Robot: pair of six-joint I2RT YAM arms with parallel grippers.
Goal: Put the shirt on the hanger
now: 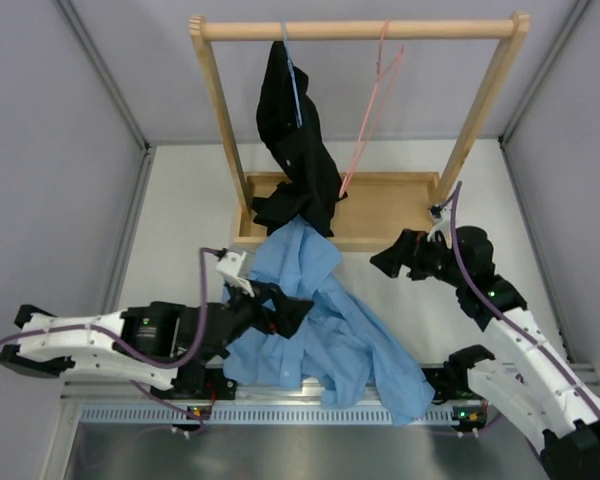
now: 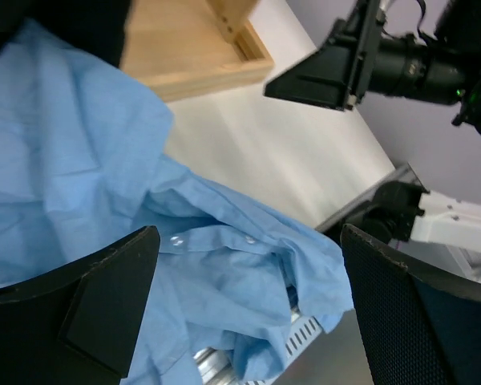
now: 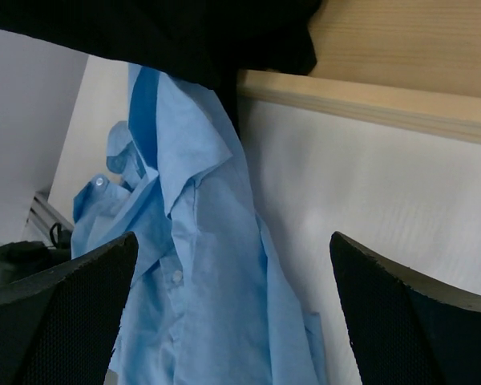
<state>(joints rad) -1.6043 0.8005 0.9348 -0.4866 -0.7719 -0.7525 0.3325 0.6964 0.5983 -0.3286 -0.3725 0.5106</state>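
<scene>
Shirt (image 1: 330, 330) lies crumpled on the white table (image 1: 180, 220) in the overhead view, spread from the front edge of the wooden tray (image 1: 390, 215) down to the near table edge between the two arms; its upper end sits under the hem of the black garment (image 1: 295, 150), which hangs from a pale blue hanger (image 1: 292, 75) on the rack rail (image 1: 430, 29); the pink hanger (image 1: 370, 110) hangs bare from the same rail, just to the right; the left gripper (image 1: 285, 310) is at the shirt's left side, and the right gripper (image 1: 390, 262) is over bare table near the tray, apart from the cloth; in the left wrist view, the left gripper (image 2: 248, 241) has its jaws spread wide with nothing clamped, wrinkled blue shirt (image 2: 80, 144) and two small buttons below them; in the right wrist view, the right gripper (image 3: 232, 241) is likewise spread wide and holds nothing, facing the shirt (image 3: 184, 160) where its collar end meets the black garment (image 3: 184, 32) beside the tray's edge (image 3: 369, 96).
</scene>
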